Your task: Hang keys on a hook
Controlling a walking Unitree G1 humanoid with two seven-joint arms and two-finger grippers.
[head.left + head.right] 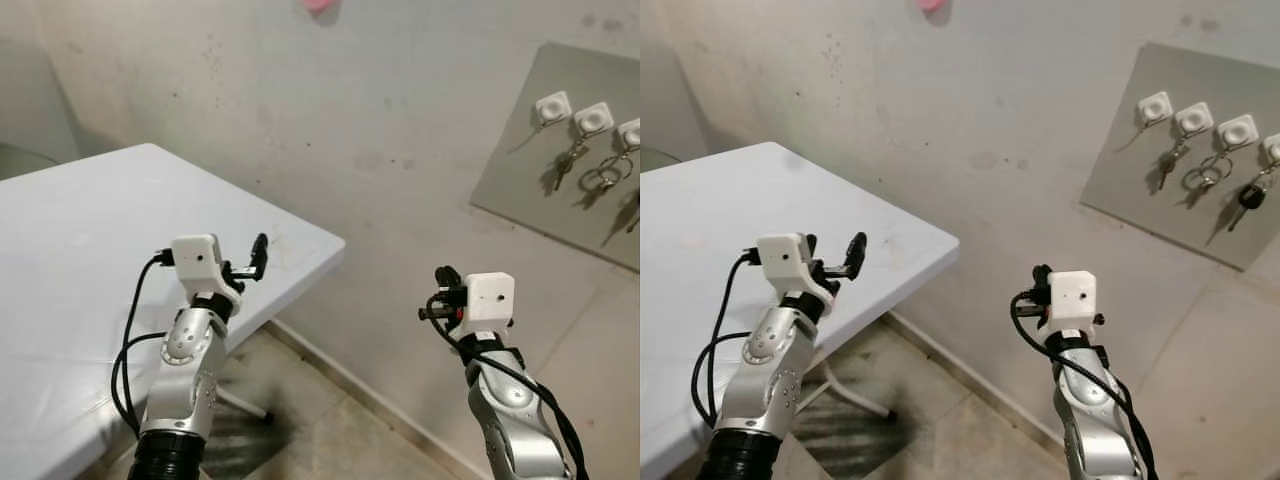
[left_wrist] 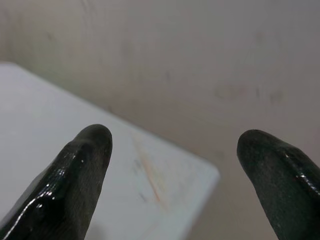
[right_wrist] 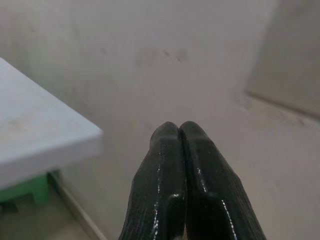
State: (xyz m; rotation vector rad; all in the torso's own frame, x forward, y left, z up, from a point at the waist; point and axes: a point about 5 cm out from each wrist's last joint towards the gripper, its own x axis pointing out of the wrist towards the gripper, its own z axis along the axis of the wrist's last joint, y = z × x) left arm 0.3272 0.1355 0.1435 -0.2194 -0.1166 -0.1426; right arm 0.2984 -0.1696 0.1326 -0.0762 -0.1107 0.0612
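Note:
A grey board (image 1: 1120, 190) hangs on the wall at the right and carries several white hooks (image 1: 1193, 118). Keys (image 1: 1167, 162) dangle from one hook, a key ring (image 1: 1203, 179) from its neighbour, and a black-headed key (image 1: 1250, 195) from the hook furthest right; the first hook (image 1: 1155, 106) is bare. My left gripper (image 1: 252, 262) is raised over the corner of the white table (image 1: 90, 230), and its fingers (image 2: 85, 155) stand wide open with nothing between them. My right gripper (image 3: 178, 127) is held up before the wall, below and left of the board, with its fingers shut and no keys visible in them.
The table's corner (image 1: 335, 240) juts toward the wall, and a metal leg (image 1: 240, 400) stands on the tiled floor below it. A green stool (image 3: 27, 190) sits under the table. A pink object (image 1: 318, 5) is stuck high on the wall.

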